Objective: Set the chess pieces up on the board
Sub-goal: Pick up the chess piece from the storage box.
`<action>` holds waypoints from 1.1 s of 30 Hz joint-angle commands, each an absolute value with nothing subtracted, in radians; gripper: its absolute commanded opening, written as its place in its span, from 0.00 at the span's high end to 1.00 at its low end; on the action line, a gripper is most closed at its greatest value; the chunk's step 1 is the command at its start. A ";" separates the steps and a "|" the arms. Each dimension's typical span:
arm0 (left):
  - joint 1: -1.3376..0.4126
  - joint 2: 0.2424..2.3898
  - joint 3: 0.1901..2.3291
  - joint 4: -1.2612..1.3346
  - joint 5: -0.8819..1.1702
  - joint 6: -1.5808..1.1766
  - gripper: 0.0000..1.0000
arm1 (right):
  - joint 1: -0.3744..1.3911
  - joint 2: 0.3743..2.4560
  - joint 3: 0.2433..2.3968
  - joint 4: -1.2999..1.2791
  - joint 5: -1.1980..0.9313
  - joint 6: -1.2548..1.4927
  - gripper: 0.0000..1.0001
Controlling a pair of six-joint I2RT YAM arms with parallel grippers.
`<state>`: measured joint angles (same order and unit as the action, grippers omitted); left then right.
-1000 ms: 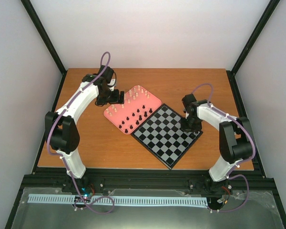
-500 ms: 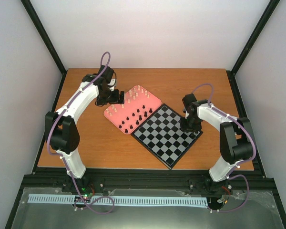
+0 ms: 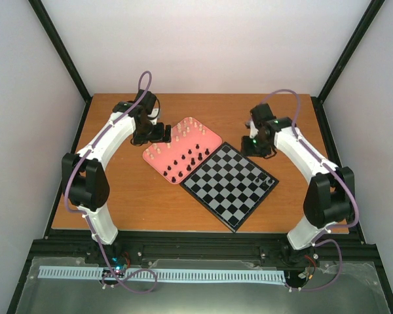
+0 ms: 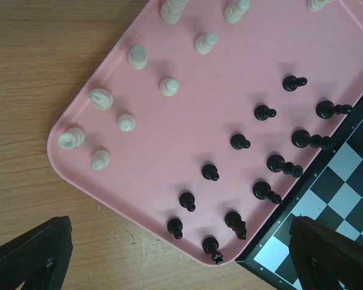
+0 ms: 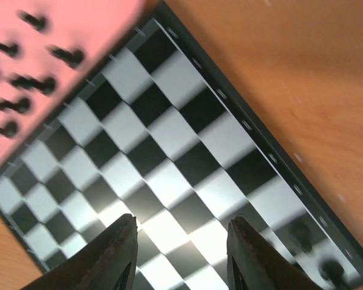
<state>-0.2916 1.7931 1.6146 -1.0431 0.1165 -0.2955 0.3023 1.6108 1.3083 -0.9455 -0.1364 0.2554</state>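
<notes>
Evidently the right gripper [image 3: 257, 148] has been raised off the board [image 3: 226, 191], jaws spread and empty, and black chess pieces [image 3: 266, 178] are left standing at its right corner, the rest being kept on the pink tray [image 4: 163, 151].

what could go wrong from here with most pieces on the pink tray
The black chess pieces stand crowded on the pink tray; the open left gripper could topple neighbours when taking one. The four placed pieces sit at a corner of the board, close to its rim, so the open right gripper could clip them when placing more.
</notes>
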 commanded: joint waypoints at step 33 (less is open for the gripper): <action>-0.287 1.783 1.624 -1.036 0.106 -0.305 0.00 | 0.551 2.465 2.177 -0.941 -0.223 0.173 0.66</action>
